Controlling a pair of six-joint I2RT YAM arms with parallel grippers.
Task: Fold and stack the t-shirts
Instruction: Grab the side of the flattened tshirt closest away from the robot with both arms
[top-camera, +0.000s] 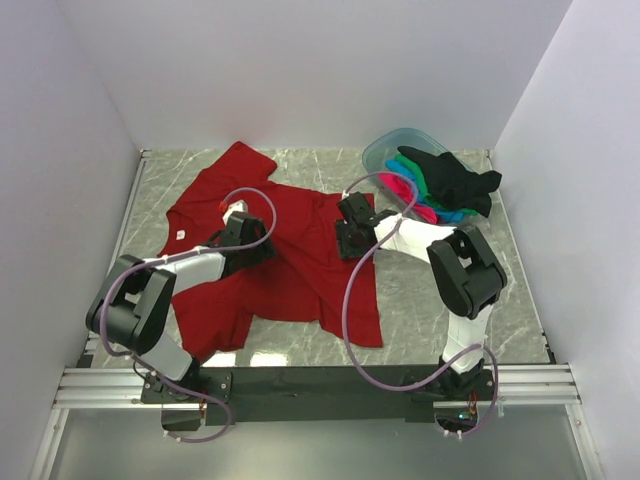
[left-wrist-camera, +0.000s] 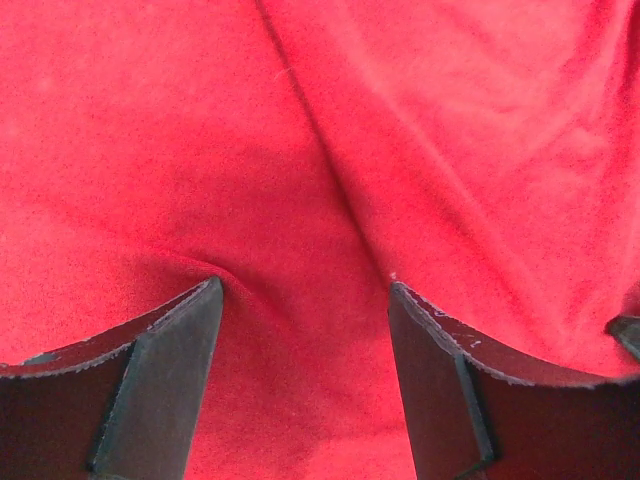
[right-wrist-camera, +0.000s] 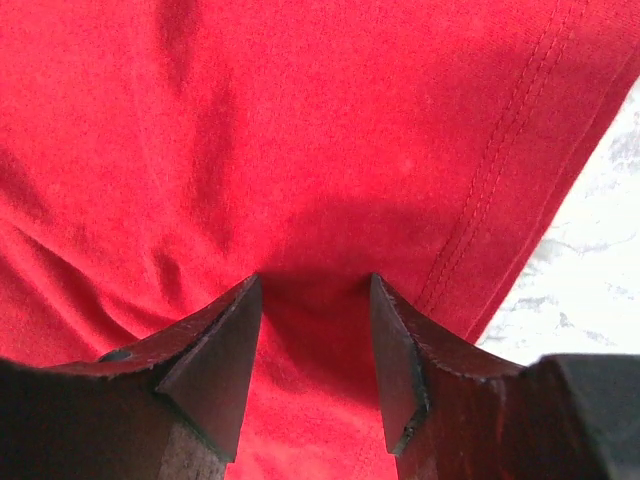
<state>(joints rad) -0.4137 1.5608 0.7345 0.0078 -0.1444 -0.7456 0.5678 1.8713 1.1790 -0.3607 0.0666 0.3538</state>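
Spreading over marbled grey table, white walls, dark red t-shirt, left tool, right tool both released.

A t-shirt lies left of a tub seemingly holding other shirts

Bare table front right, tub heaped with t-shirts blocking far right corner

Red t-shirt spread; other t-shirts heaped
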